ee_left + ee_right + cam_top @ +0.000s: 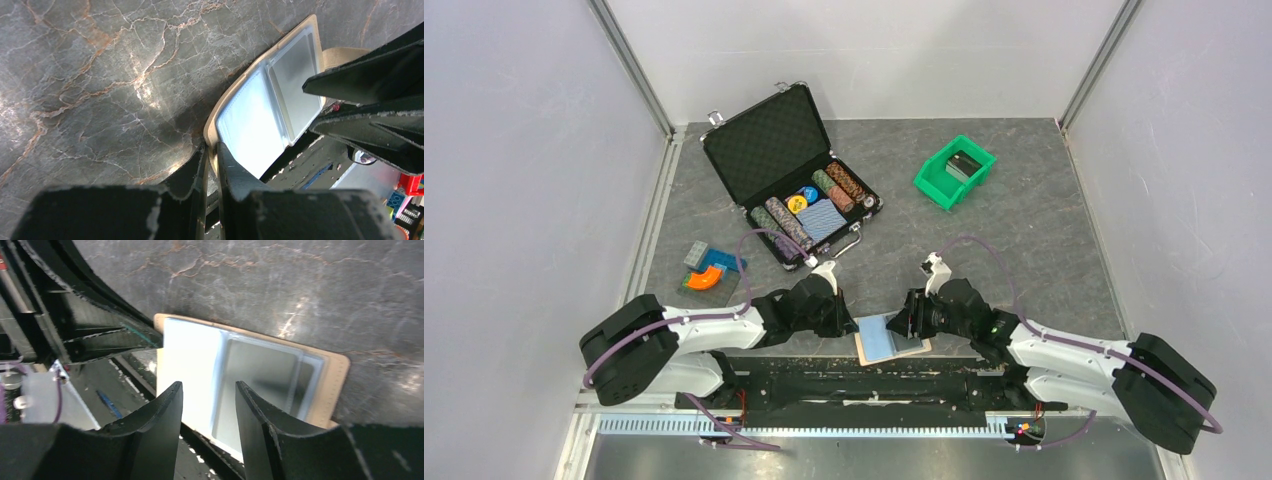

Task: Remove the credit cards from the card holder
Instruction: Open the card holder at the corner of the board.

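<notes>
The card holder [891, 340] lies open, credit cards [265, 375] seemingly all inside; left gripper [211, 150] pinches its edge, right gripper [207, 387] spread above.

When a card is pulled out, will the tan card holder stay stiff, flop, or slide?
Probably floppy: the card holder seems bent where the left gripper pinches its edge. It looks thin, so likely light and apt to slide on the smooth table unless held. The grey card looks glossy, perhaps slippery.
</notes>
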You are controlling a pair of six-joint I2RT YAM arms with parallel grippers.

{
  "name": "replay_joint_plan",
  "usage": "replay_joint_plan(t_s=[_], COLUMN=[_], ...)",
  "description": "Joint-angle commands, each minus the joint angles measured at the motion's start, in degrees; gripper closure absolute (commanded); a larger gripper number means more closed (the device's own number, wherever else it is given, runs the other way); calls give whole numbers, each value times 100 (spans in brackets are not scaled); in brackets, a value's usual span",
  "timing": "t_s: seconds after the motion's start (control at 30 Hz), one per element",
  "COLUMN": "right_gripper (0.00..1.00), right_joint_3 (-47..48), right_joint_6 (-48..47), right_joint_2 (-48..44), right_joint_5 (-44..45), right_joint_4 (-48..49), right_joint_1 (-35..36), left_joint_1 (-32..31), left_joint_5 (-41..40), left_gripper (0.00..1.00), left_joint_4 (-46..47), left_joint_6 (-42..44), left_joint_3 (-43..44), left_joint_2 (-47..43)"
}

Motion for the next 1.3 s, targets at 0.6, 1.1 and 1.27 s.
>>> replay_joint_plan(t_s=[0.6,1.1,1.27], right_gripper=[53,53,53], right_joint_3=[405,-415,-105], right_joint_6=[-898,437,-1], right_joint_2=[44,-284,-440], right_joint_5=[904,-744,-288], right_joint_4=[-1354,826,-90], right_joint_1=[-89,-420,-476], left_joint_1=[-5,-2,-4], left_joint_5=[11,23,10], left_gripper=[85,86,86], left_joint_4=[187,223,223], left_joint_6=[-96,-123,-128], left_joint_3=[48,31,5], left_joint_2=[-102,-42,-109])
